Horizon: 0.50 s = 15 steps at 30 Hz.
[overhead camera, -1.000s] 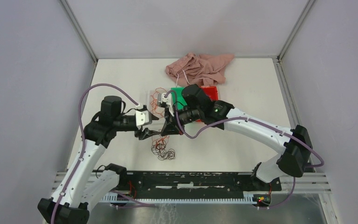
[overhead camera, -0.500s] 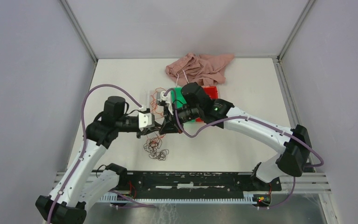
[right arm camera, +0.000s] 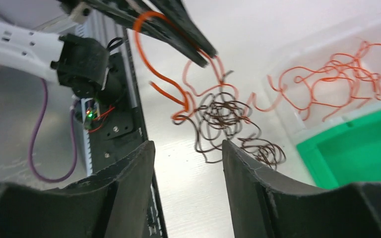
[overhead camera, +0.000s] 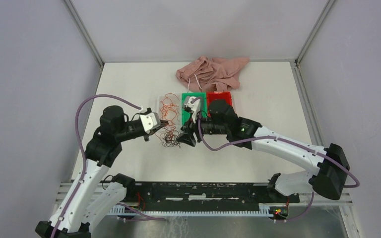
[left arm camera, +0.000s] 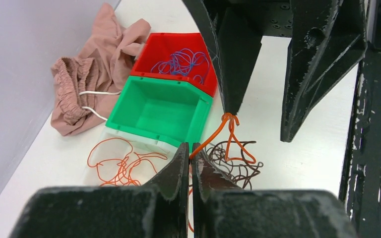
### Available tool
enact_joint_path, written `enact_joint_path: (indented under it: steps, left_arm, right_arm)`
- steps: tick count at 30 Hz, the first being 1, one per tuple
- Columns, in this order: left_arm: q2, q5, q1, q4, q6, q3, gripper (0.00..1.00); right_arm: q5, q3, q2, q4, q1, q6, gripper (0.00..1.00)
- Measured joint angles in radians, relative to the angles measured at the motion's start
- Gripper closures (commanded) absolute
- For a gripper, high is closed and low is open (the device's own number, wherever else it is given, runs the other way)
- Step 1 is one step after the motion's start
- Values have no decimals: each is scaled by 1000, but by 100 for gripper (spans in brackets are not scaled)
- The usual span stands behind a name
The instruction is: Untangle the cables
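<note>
The cables are a dark brown tangle (overhead camera: 169, 137) on the table with an orange strand (left arm camera: 228, 136) rising out of it. My left gripper (left arm camera: 191, 146) is shut on that orange strand, which runs up to the tip of one of the right gripper's fingers (left arm camera: 235, 64). My right gripper (right arm camera: 187, 146) is open just right of the tangle (right arm camera: 223, 119), with nothing between its fingers. More orange cables (overhead camera: 167, 103) lie in a clear tray (right arm camera: 287, 69). Blue-purple cables (left arm camera: 182, 61) lie in the red bin (overhead camera: 220, 96).
An empty green bin (overhead camera: 193, 99) sits between the clear tray and the red bin. A pink cloth (overhead camera: 212, 71) is bunched at the back of the table. The black rail (overhead camera: 203, 191) with the arm bases runs along the near edge.
My left gripper has shut on the orange strand. My right gripper has opened and drawn back to the right. The tangle now lies farther back, closer to the bins.
</note>
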Motion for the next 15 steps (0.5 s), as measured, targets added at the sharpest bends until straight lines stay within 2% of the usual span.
enact_joint_path:
  steps: [4,12,15]
  left_arm:
    - [-19,-17,-5,25,-72,1,97]
    - [-8,-18,-9,42,-191,43,97]
    - [-10,-17,-9,45,-213,55,97]
  right_arm:
    - [91,-97,-54,142,-1,79,34]
    - [78,-162,-34,416,-1,212,25]
    - [75,-162,-8,500,1,261,25]
